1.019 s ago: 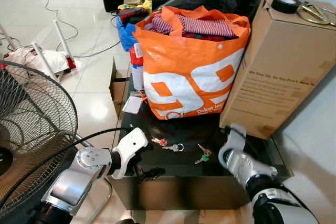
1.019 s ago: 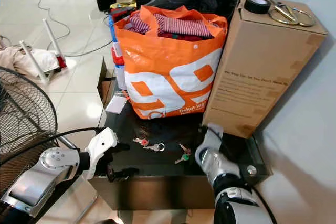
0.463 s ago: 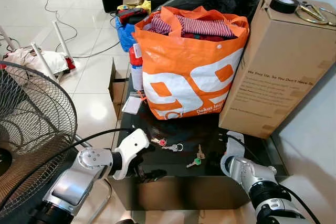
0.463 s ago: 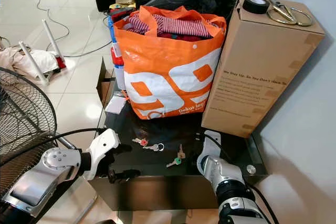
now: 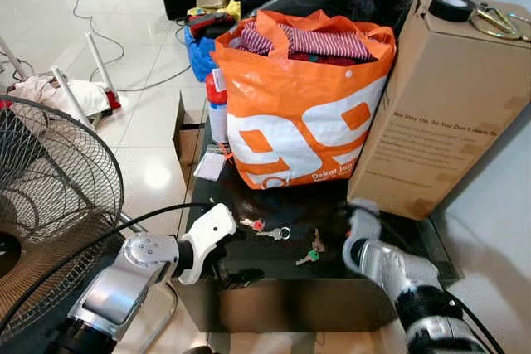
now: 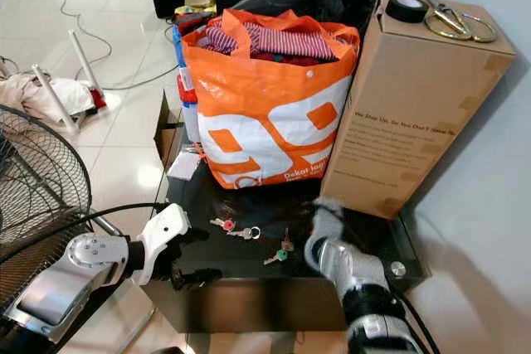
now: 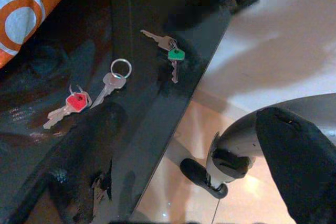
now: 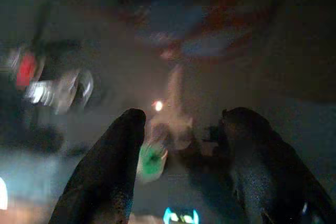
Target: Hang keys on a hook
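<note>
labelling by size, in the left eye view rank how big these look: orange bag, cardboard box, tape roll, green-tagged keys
1. orange bag and cardboard box: both look about equally large, so I won't rank one over the other.
2. tape roll, on top of the box.
3. green-tagged keys, though they lie farther from the camera than the roll, so only roughly comparable.

Orange bag (image 5: 303,113), frame centre: large white "99", small print illegible. Cardboard box (image 5: 440,105), right: text too small to read.

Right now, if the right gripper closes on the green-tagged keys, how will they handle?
The green-tagged keys lie flat on the glossy black tabletop, so they will probably skid when nudged. Joined loosely at a ring, they should dangle, not stay stiff. The right gripper straddles them, open.
</note>
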Controlling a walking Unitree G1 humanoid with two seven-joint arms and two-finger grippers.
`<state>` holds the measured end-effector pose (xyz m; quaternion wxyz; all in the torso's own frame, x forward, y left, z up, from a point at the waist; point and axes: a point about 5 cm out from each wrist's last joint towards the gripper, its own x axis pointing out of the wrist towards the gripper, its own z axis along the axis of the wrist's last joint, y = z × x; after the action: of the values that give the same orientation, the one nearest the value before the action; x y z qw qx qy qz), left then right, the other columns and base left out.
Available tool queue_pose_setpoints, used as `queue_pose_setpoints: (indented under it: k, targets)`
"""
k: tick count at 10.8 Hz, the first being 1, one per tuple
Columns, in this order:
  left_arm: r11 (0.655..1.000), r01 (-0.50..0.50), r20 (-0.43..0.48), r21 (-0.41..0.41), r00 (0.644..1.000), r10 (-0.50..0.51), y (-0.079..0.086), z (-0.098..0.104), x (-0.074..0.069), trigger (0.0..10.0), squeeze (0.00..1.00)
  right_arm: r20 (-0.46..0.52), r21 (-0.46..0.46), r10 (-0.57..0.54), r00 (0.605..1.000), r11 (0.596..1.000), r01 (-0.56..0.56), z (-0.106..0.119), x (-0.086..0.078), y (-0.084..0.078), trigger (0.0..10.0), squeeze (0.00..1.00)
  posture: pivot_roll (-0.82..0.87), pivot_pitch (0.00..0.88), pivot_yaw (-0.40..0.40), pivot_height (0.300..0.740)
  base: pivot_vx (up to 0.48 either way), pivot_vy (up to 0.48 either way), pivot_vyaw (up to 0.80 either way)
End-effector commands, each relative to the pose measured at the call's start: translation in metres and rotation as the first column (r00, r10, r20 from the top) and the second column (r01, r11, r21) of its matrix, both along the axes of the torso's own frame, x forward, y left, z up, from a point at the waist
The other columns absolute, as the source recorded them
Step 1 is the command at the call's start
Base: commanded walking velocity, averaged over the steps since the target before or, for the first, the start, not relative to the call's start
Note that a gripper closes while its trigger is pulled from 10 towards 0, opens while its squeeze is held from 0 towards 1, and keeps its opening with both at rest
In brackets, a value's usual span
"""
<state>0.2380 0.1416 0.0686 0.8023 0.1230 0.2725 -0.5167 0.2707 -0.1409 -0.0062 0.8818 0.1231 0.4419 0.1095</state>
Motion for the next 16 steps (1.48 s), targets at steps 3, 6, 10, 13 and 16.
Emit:
queue_pose_setpoints:
  k: [3, 6, 10, 13, 16]
  targets:
    - [1.0, 0.013, 0.006, 0.009, 1.0, -0.013, 0.0, 0.003, 0.003, 10.0, 0.0, 0.043, -0.03, 0.247, 0.968, 0.969, -0.246, 0.001, -0.007, 0.018, 10.0, 0.0, -0.12, 0.0, -0.019, 0.74, 0.0, 0.0, 0.0]
    - [1.0, 0.013, 0.006, 0.014, 1.0, -0.013, 0.001, 0.002, 0.003, 10.0, 0.0, 0.024, -0.188, 0.19, 0.982, 0.965, -0.182, -0.008, -0.003, 0.005, 10.0, 0.0, -0.12, 0.0, -0.022, 0.74, 0.0, 0.0, 0.0]
    - [1.0, 0.016, 0.008, 0.014, 1.0, -0.016, 0.0, 0.002, 0.002, 10.0, 0.0, -0.007, -0.249, 0.086, 0.996, 0.965, -0.085, -0.017, -0.005, -0.006, 10.0, 0.0, -0.12, 0.0, -0.022, 0.74, 0.0, 0.0, 0.0]
    - [1.0, 0.016, 0.008, 0.013, 1.0, -0.016, -0.001, 0.002, 0.003, 10.0, 0.0, 0.04, -0.201, 0.036, 0.999, 0.979, -0.027, -0.014, 0.001, -0.004, 10.0, 0.0, -0.12, 0.0, -0.022, 0.74, 0.0, 0.0, 0.0]
    - [1.0, 0.016, 0.008, 0.011, 1.0, -0.016, -0.002, 0.003, 0.004, 10.0, 0.0, 0.052, -0.183, 0.038, 0.998, 0.983, -0.028, -0.013, 0.004, -0.003, 10.0, 0.0, -0.12, 0.0, -0.022, 0.74, 0.0, 0.0, 0.0]
